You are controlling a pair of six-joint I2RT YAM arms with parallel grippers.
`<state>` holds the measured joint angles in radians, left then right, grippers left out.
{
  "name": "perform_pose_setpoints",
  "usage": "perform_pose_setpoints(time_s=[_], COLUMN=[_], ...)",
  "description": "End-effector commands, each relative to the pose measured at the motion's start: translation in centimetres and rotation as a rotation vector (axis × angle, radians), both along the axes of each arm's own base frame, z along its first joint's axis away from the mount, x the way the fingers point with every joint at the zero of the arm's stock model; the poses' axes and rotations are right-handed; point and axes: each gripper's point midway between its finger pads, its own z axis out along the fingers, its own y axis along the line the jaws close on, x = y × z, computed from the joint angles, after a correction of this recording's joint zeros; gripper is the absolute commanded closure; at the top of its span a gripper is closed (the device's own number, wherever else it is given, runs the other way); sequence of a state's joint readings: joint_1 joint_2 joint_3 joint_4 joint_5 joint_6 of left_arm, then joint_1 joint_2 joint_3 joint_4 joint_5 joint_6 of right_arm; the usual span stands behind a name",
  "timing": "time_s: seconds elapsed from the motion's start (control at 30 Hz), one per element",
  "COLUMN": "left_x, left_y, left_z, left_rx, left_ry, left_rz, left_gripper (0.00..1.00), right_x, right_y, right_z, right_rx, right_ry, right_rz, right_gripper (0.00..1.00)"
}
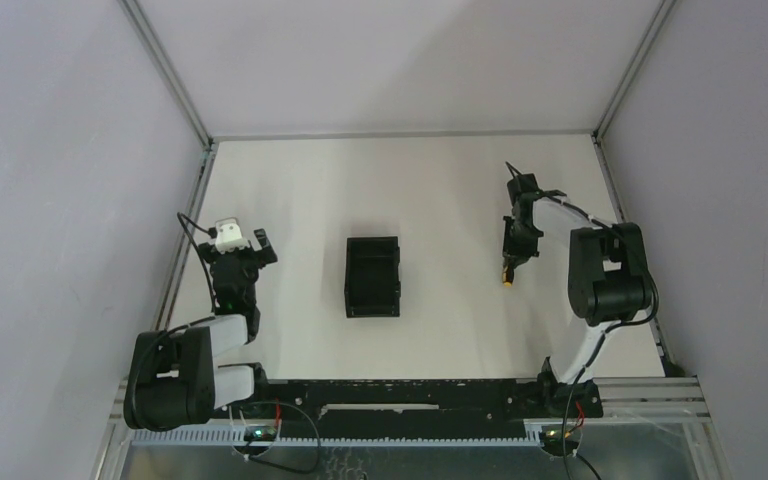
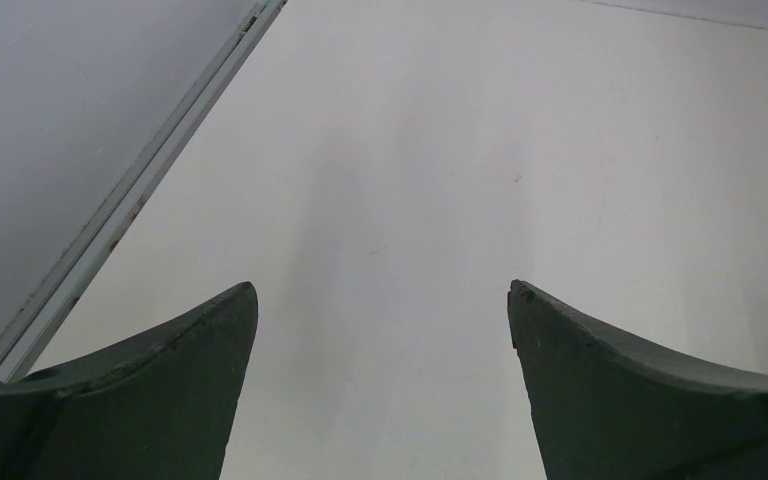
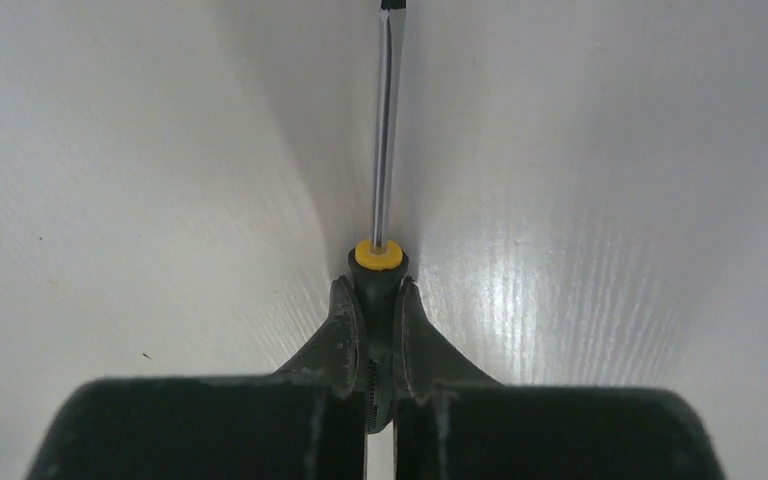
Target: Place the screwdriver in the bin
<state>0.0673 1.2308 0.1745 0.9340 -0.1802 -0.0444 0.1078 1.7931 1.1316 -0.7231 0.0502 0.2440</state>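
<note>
The screwdriver (image 3: 377,254) shows a yellow collar and a thin metal shaft running away from the wrist camera over the white table. My right gripper (image 3: 374,285) is shut on its black handle, just behind the collar. From above, that gripper (image 1: 511,262) is at the right of the table, with the screwdriver's orange-yellow part (image 1: 507,284) poking out below the fingers. The black open-top bin (image 1: 352,278) sits in the middle of the table, well to the left of the right gripper. My left gripper (image 1: 243,238) is open at the left side, with only bare table between its fingers (image 2: 200,340).
A metal frame rail (image 2: 150,175) runs along the table's left edge beside the left gripper. Grey walls close in the table on three sides. The arm bases and a black cable track (image 1: 400,395) line the near edge.
</note>
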Motion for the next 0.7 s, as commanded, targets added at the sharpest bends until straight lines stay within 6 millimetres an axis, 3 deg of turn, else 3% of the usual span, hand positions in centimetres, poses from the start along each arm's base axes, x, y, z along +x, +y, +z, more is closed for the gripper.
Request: perform_pose_setpoints(time_s=[0.0,0.23,0.33,0.43,0.5,0.67], left_x=[1.6,1.6,1.5,1.6,1.6,1.5], left_y=[0.1,0.1,0.1,0.0,0.1,0.1], left_z=[3.1,3.2,3.1,3.2,3.2,3.1], left_rx=[0.019,0.020,0.020,0.020,0.020,0.020], left_ry=[-0.087,-0.089,-0.087,-0.088,-0.088,-0.086], left_rz=[-0.002,-0.002,-0.002,-0.003,-0.003,-0.002], left_gripper=[0.00,0.00,0.00,0.00,0.00,0.00], right_x=[1.3,0.0,-0.4,-0.5,-0.3,-1.3], right_y=[-0.6,-1.5,-1.2,0.5,2.9,15.7], right_z=[5.2,16.2,18.6,19.7,19.9,20.6], right_rx=[-0.037,-0.081,-0.064,-0.034,-0.017,0.129], right_ry=[-0.092,-0.211,-0.272,-0.321,-0.348,-0.398], right_rz=[0.014,-0.012,-0.022,-0.004,0.031,0.304], right_gripper=[1.00,1.00,1.00,1.00,1.00,1.00])
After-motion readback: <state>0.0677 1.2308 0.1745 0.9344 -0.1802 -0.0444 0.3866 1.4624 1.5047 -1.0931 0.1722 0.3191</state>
